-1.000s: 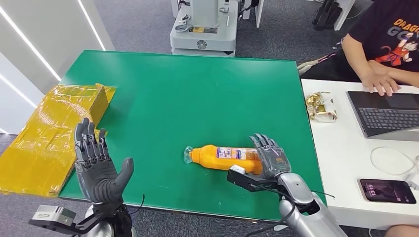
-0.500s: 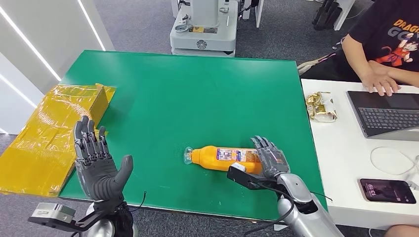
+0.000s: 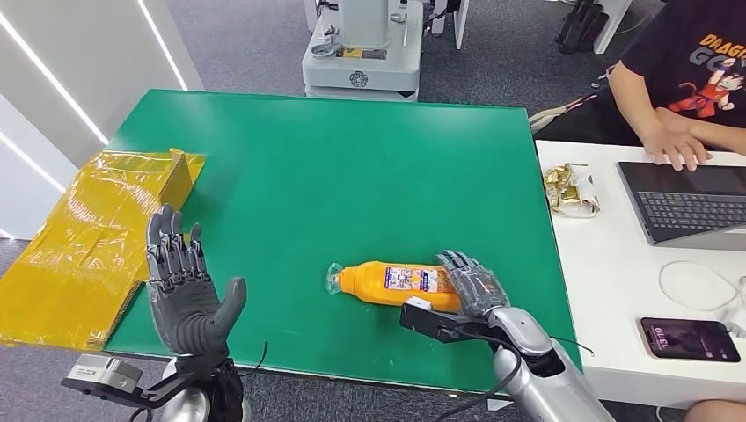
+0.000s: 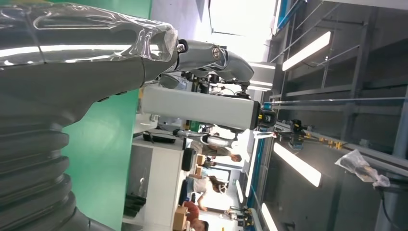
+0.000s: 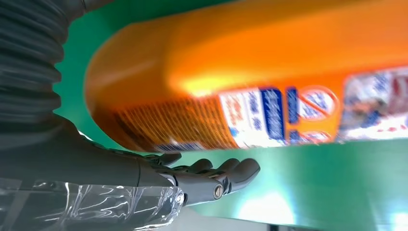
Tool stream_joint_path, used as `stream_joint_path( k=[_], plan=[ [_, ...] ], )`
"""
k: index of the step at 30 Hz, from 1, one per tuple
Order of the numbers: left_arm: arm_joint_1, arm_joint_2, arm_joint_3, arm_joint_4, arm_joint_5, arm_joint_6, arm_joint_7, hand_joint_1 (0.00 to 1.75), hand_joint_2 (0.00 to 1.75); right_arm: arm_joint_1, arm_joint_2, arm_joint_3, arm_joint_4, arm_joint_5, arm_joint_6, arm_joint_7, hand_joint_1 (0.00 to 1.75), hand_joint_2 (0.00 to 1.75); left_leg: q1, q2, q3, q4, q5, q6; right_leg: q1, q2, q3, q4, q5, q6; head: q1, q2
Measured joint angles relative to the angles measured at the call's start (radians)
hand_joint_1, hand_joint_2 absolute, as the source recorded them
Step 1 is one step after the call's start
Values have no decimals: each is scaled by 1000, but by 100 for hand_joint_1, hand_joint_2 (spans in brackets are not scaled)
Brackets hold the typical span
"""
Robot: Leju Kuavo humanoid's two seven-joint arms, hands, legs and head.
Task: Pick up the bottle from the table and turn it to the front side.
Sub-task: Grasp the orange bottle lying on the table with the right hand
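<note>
A yellow plastic-wrapped box (image 3: 92, 237) is lying at about nine o'clock, overhanging the green worktop (image 3: 334, 176). At twelve o'clock a grey machine base (image 3: 362, 53) is standing on the carpet. At two o'clock a person (image 3: 682, 79) is sitting at a white desk (image 3: 607, 281), resting a hand beside a laptop (image 3: 691, 207). Gold-wrapped snacks (image 3: 570, 189) and a phone (image 3: 691, 340) are lying on that desk.

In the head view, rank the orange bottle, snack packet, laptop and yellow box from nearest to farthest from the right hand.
1. Orange bottle: lying on the green table against the right hand.
2. Snack packet: white side table, beyond the hand.
3. Laptop: farther right, by the person.
4. Yellow box: the table's far left edge.
</note>
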Motion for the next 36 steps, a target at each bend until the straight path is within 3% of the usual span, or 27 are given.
stream_joint_path(
  k=[8,17,22,36],
  plan=[
    [-7,-2,0,14,-9,-1,0,0,175,-65,27,22,60,-1,22,-51,0,175,0,0,0,0,0,0,0,0,0,0,0,0,0,0],
    [-19,-7,0,18,-8,24,0,0,175,-201,100,69,229,-5,25,-113,0,175,0,0,0,0,1,0,0,0,0,0,0,0,0,0],
    [-22,-7,4,18,-3,37,0,0,175,-261,130,92,318,-22,71,-133,0,175,0,0,0,0,1,0,0,0,0,0,0,0,0,0],
    [-22,-10,21,18,8,53,0,0,175,-315,149,135,440,-41,137,-137,0,175,0,0,0,0,1,0,0,0,0,0,0,0,0,0]
  ],
)
